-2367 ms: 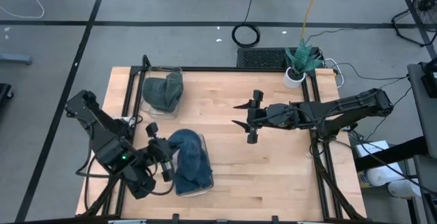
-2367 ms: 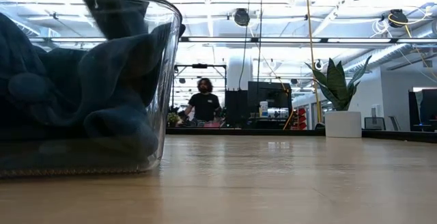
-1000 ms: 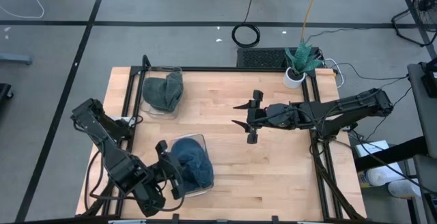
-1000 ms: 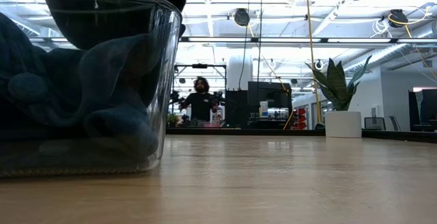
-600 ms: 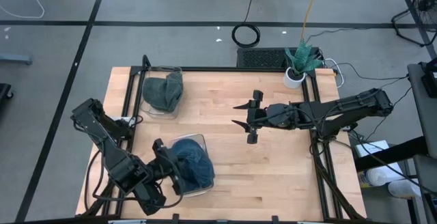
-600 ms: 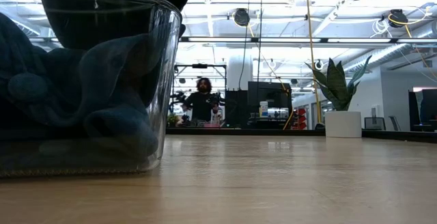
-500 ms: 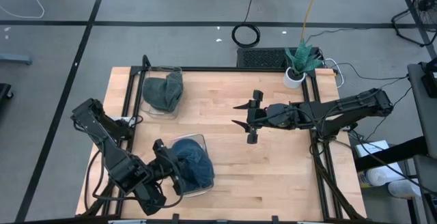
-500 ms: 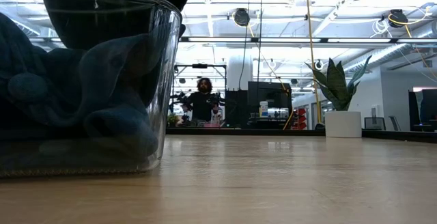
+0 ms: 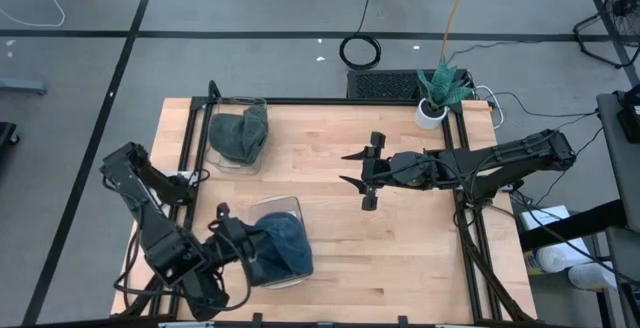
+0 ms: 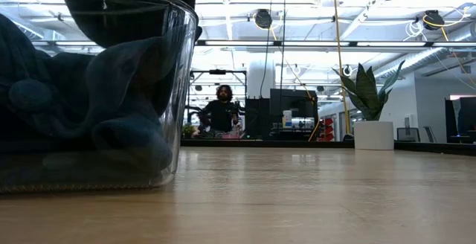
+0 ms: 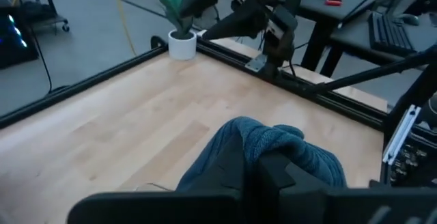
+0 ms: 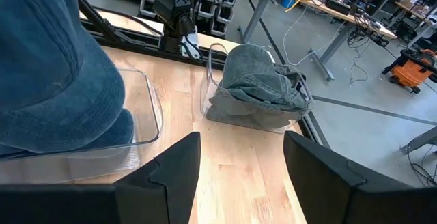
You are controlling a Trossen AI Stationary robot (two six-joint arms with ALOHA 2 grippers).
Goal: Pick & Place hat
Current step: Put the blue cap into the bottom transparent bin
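Gripping the blue hat (image 9: 282,246) with its jaws clamped, your left gripper (image 9: 247,251) holds it above the near bin (image 9: 280,205). Move carelessly and trailing fabric could snag the rim and drag that bin. Your right gripper (image 9: 360,171) waits open mid-table.

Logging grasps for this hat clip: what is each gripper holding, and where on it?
The left gripper is shut on the blue hat, pinching a fold near its top. The right gripper is open, empty.
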